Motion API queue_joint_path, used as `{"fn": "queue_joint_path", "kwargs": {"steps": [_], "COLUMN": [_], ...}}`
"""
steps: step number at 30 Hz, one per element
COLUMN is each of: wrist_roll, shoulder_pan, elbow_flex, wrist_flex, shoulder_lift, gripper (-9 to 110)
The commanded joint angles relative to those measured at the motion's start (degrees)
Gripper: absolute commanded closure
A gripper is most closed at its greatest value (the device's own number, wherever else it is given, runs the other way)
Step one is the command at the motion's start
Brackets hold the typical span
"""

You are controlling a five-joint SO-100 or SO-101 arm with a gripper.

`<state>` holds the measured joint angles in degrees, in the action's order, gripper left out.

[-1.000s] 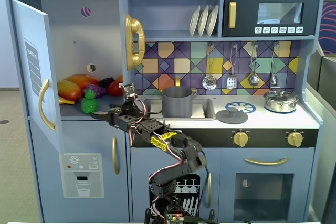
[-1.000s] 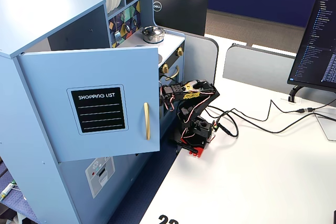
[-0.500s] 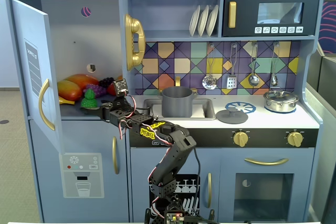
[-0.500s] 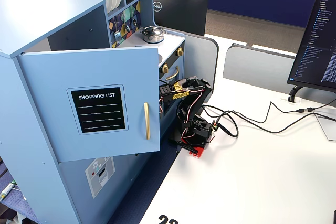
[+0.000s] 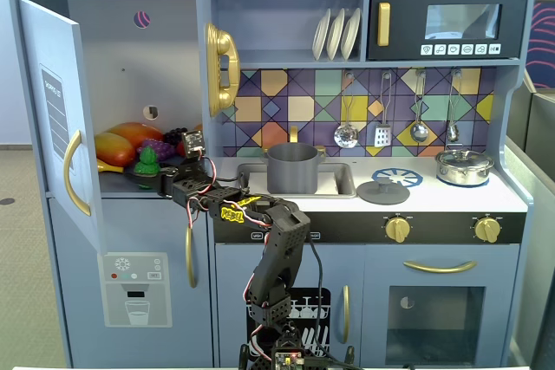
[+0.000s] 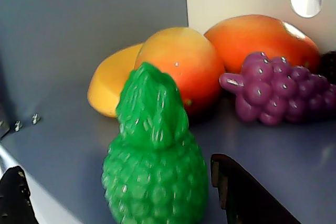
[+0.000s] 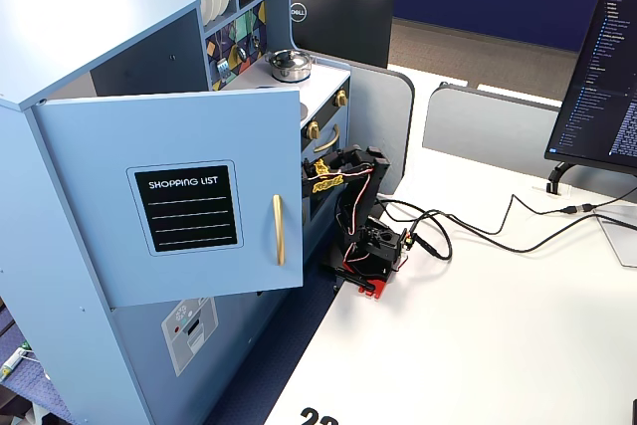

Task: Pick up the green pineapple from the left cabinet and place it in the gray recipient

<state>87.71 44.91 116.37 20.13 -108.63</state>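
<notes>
The green pineapple (image 5: 148,162) stands upright on the shelf of the left cabinet (image 5: 130,49), near its front edge. In the wrist view the pineapple (image 6: 155,171) fills the lower middle. My gripper (image 6: 128,195) is open, with one black finger (image 6: 16,198) well to its left and the other finger (image 6: 244,192) close on its right; neither clearly touches it. In a fixed view the gripper (image 5: 163,181) reaches into the cabinet from the right. The gray recipient (image 5: 292,167) stands in the sink. In the other fixed view the open cabinet door (image 7: 179,206) hides the gripper and the fruit.
Behind the pineapple lie orange-yellow mangoes (image 6: 184,66) and a purple grape bunch (image 6: 278,90). The cabinet door (image 5: 54,119) stands open at the left. A flat gray lid (image 5: 382,191) and a shiny lidded pot (image 5: 464,165) sit on the counter right of the sink.
</notes>
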Motion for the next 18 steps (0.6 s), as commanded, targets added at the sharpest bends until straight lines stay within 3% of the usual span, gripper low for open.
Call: {"fn": "queue_joint_path", "kwargs": {"steps": [1,14,18], "wrist_roll": [-0.8,-0.5,0.4], "shoulder_pan": [-0.8,0.0,0.5], "elbow_flex": [-4.2,-11.3,-11.9], "wrist_flex": [2.1,2.9,2.0], "shoulder_lift": [0.8,8.0,8.7], "gripper": [62,63,71]}}
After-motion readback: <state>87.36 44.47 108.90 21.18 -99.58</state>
